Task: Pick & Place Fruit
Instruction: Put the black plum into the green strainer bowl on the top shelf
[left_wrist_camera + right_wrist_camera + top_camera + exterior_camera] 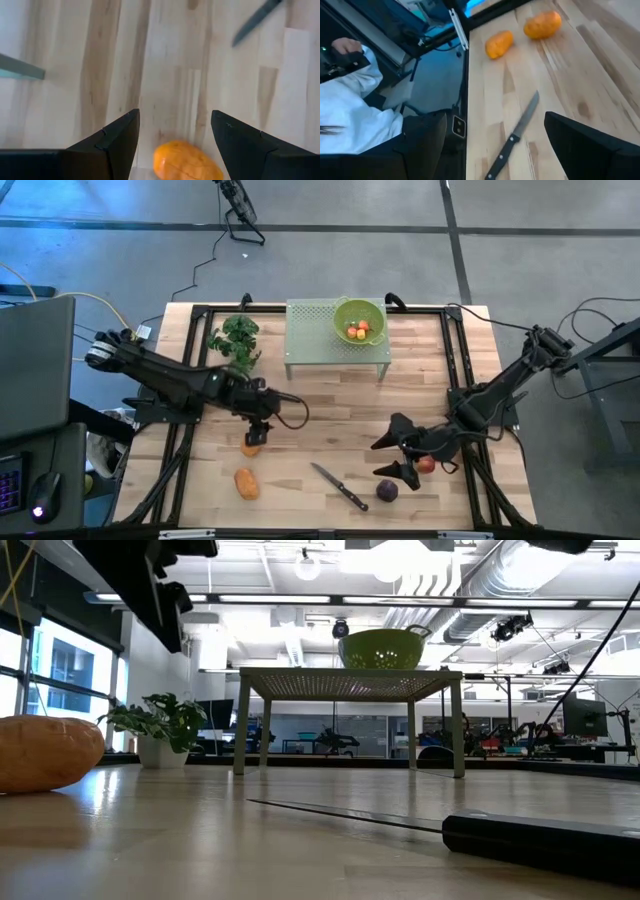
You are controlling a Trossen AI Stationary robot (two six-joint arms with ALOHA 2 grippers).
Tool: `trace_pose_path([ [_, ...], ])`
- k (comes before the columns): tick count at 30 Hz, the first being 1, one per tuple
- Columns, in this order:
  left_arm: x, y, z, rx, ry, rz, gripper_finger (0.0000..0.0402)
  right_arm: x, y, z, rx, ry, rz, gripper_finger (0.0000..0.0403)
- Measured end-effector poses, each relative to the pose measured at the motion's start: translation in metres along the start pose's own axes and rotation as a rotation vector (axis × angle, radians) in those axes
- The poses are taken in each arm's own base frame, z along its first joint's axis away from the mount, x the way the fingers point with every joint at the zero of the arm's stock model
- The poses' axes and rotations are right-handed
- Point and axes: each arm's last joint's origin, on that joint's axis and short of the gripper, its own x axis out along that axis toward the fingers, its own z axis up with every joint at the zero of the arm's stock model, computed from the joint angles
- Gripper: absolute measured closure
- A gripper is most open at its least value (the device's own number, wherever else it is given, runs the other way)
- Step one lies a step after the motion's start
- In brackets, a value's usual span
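On the wooden table, one orange oblong fruit (250, 448) lies just below my left gripper (258, 430). In the left wrist view this fruit (187, 161) shows between the open fingers of my left gripper (175, 114), which hangs above it without touching. A second orange oblong fruit (246, 483) lies nearer the front edge. At the right, my right gripper (392, 457) is open, above the table and holding nothing. A red apple (427, 464) lies beside it and a dark purple round fruit (387, 491) lies just in front of it.
A black-handled knife (338, 486) lies between the orange fruit and the purple one. A green colander (360, 320) holding small fruit stands on a green perforated stand (310, 330) at the far edge, with a leafy bunch (237, 340) to its left. A person's white sleeve (355, 115) shows beyond the table's left edge.
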Motion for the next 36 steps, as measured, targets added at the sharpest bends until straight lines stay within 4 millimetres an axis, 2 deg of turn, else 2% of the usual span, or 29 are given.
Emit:
trace_pose_path([
  [8,-0.001,-0.005,-0.002,0.013,0.002,-0.005,0.016,0.002,0.022,0.021,-0.089,0.037,-0.031,0.0073],
  [13,-0.001,-0.005,-0.002,0.013,-0.001,0.004,0.016,0.01,0.024,0.018,-0.086,0.135,-0.111,0.0073],
  [25,-0.001,-0.004,-0.002,0.013,-0.004,0.01,0.016,0.038,0.014,-0.021,-0.178,0.439,-0.244,0.0073],
  [36,-0.001,-0.004,-0.002,0.012,-0.008,0.018,0.016,0.06,0.02,-0.064,-0.193,0.534,-0.311,0.0073],
])
